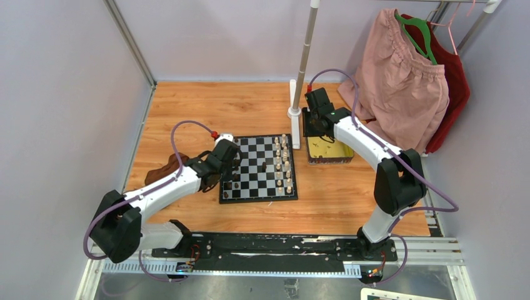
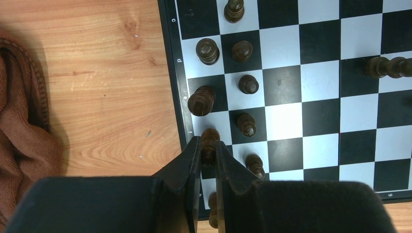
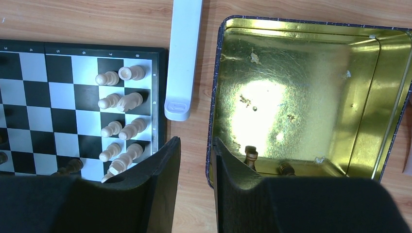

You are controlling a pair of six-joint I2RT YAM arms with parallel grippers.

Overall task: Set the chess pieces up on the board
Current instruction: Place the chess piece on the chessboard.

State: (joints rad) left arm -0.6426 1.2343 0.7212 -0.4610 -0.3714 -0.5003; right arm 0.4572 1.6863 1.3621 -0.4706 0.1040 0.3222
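The board (image 1: pixel 257 199) lies at the table's centre. Cream chess pieces (image 3: pixel 121 102) stand in two columns along its right side, and dark ones (image 2: pixel 248 84) along its left side. My left gripper (image 2: pixel 208 143) is shut on a dark piece (image 2: pixel 210 137) over the board's left edge column, beside another dark piece (image 2: pixel 200 100). My right gripper (image 3: pixel 195 143) is open and holds nothing. It hovers over the bare wood between the board's right rim (image 3: pixel 163 97) and a gold tin (image 3: pixel 301 97). Two dark pieces (image 3: pixel 250 156) stand in the tin by its near wall.
A white post foot (image 3: pixel 183 58) lies between the board and the tin, with its pole (image 1: pixel 303 62) rising behind. A brown cloth (image 1: pixel 164 169) lies left of the board. Pink and red garments (image 1: pixel 400 81) hang at the back right.
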